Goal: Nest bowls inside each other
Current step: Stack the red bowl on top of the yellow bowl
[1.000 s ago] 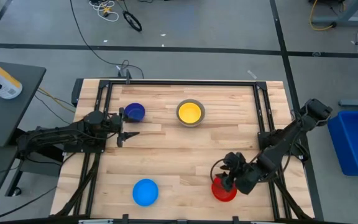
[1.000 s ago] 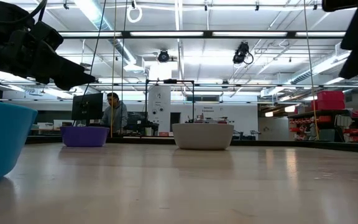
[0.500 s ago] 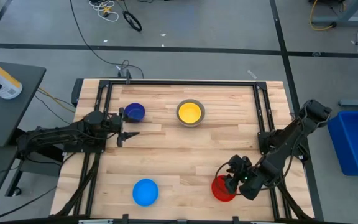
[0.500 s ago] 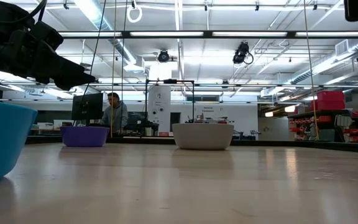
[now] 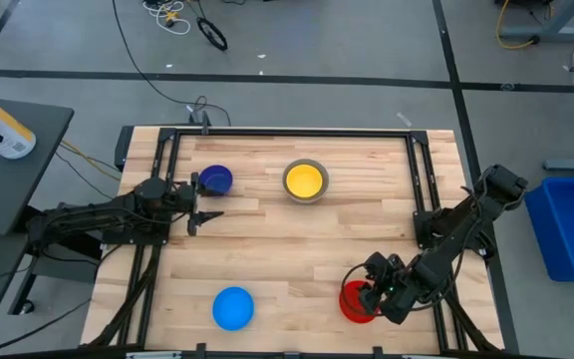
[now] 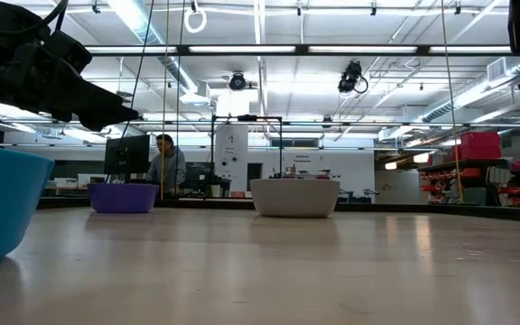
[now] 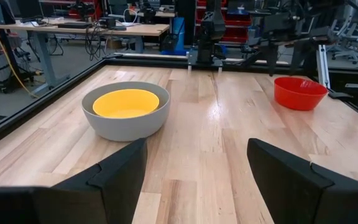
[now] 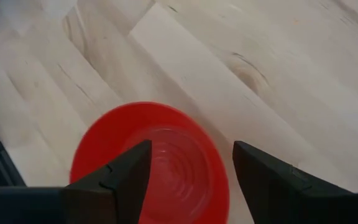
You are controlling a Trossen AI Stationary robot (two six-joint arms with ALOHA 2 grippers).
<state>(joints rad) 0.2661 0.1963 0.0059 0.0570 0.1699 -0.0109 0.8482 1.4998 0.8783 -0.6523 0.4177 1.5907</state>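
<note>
The right tool hangs over the red bowl at the desk's near right corner, fingers spread wide with nothing between them; in its wrist view the bowl's far rim sits in the gap between the two fingers. The left tool waits wide open and empty at the left side, just beside the dark blue bowl.

The yellow bowl already lies inside the grey bowl at the middle back of the desk. The light blue bowl stands alone near the front.

The likely trouble: the red bowl is light and near the edge. A finger landing on the rim instead of straddling it could tip the bowl or push it off the desk.
</note>
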